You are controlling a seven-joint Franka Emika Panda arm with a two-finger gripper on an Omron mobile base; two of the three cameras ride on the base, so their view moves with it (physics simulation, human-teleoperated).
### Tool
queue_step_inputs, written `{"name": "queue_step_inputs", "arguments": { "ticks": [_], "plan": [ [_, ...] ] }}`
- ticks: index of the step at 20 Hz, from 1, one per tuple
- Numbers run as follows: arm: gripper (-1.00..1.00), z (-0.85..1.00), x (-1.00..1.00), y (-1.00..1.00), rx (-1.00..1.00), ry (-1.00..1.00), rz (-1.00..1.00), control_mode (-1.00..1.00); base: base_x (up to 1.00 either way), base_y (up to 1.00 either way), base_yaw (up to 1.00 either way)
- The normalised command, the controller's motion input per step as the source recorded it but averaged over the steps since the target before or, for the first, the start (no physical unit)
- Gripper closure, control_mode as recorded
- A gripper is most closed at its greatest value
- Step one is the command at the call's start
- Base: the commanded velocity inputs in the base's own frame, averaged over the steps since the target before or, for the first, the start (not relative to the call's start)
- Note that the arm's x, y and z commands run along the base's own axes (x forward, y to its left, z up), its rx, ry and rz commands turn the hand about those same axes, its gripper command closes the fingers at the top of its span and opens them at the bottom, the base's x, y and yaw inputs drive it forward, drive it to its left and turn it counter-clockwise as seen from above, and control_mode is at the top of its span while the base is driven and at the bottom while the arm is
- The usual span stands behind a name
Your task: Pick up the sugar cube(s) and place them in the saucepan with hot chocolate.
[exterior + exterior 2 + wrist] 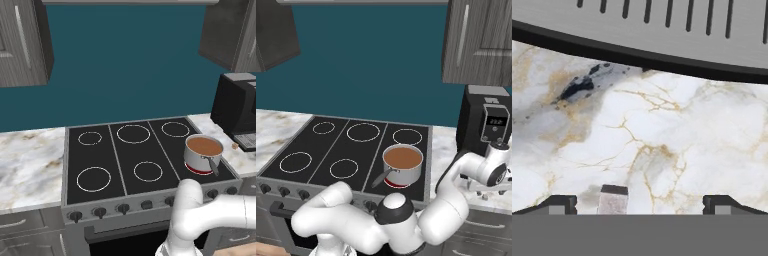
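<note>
Both base cams sit behind the arm, looking forward and down at the stove (145, 160) — one from the left, one from the right. They share the cooktop, the saucepan (203, 153) on its front right burner, the coffee machine (487, 125) and the marble counter (27, 160). The hand cam is way closer — pointed almost straight down at the marble (662, 130), right near the coffee machine's grey base (662, 35) along the top, finger tips (559, 204) poking up at the bottom edge.

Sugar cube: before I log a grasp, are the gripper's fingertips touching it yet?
Apart. In the hand view the sugar cube sits on the marble between the open fingertips, with bare counter on either side.
</note>
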Motion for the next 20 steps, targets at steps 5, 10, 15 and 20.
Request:
{"name": "queue_step_inputs", "arguments": {
  "ticks": [5, 10, 15, 20],
  "plan": [
    [-1.0, 0.0, 0.0, 0.03, 0.0, 0.0, 0.0, -1.0, 0.0, 0.0, 0.0],
    [-1.0, 0.0, 0.0, 0.13, 0.0, 0.0, 0.0, -1.0, 0.0, 0.0, 0.0],
    [-1.0, -0.07, -0.1, 0.1, 0.0, 0.0, 0.0, -1.0, 0.0, 0.0, 0.0],
    [-1.0, 0.0, -0.2, 0.0, 0.0, 0.0, 0.0, -1.0, 0.0, 0.0, 0.0]
  ]
}}
